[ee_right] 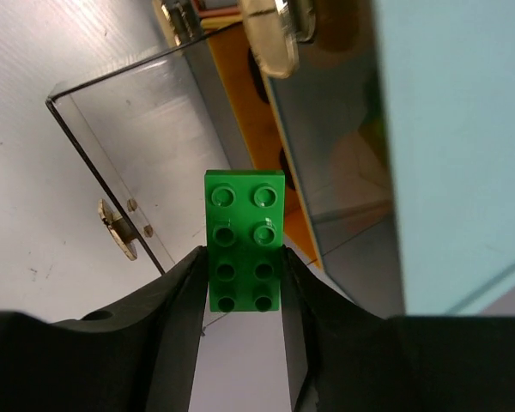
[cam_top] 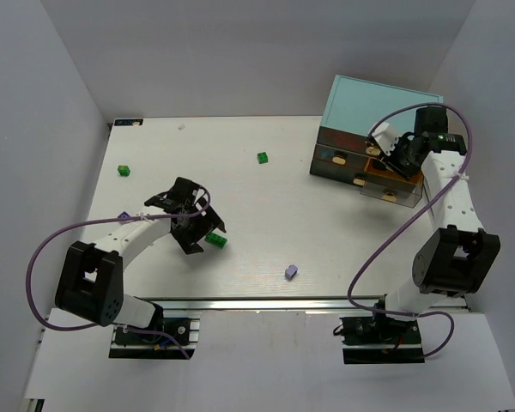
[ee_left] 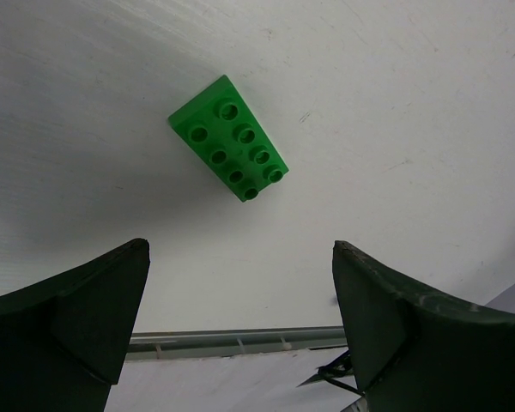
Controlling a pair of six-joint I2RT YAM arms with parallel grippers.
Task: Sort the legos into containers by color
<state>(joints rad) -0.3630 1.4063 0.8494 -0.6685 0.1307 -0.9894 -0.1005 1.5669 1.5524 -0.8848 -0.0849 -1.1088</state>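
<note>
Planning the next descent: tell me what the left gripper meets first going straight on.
Probably the green brick lying on the table ahead of the open left gripper; depth is unclear.

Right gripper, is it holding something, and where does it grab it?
Yes, the right gripper pinches a green brick by its two long sides, near one end.

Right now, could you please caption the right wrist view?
Right gripper, jaws shut on a green eight-stud lego, by the open clear drawer of the teal cabinet.

Green legos (ee_right: 244,240), light teal cabinet (cam_top: 373,103)
</note>
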